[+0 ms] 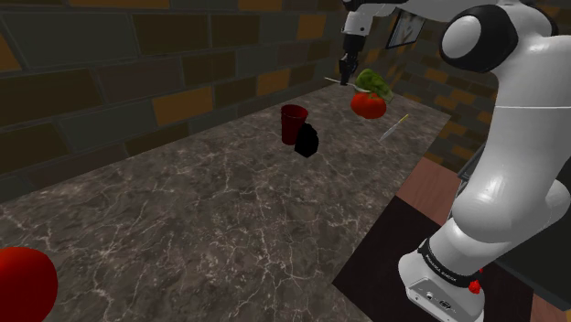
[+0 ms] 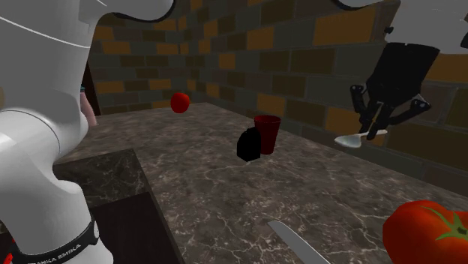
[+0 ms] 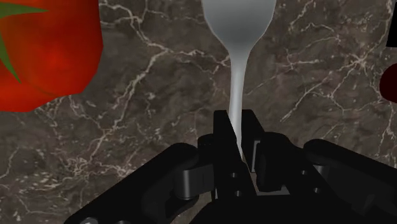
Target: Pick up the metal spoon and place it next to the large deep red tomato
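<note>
Silver spoon (image 3: 238,22) held over open marble (image 3: 159,114).

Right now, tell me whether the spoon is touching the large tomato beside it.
Apart. The wrist view shows bare marbled counter between the spoon and the large tomato; the tool holds the spoon by its handle.

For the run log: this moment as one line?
gripper: shut on spoon | spoon: held above counter | stemmed tomato: close by, untouched | placed: not yet
</note>
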`<state>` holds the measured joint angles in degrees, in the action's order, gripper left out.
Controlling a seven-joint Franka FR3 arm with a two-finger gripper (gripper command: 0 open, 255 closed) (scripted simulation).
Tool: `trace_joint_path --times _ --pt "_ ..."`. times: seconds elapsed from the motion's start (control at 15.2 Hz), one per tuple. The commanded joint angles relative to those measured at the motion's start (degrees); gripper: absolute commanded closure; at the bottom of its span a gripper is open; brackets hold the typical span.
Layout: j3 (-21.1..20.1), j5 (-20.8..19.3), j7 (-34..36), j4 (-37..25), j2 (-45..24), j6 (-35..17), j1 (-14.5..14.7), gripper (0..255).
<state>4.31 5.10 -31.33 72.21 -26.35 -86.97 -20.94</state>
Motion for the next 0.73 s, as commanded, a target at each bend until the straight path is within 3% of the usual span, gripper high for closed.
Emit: trace_joint_path --times 0.0,0.66 --pt "0.0 0.0 -0.1 2.0 0.3 -1.7 0.1 255" --pt "0.0 0.1 -0.5 9.1 -0.1 -9.2 0.3 255"
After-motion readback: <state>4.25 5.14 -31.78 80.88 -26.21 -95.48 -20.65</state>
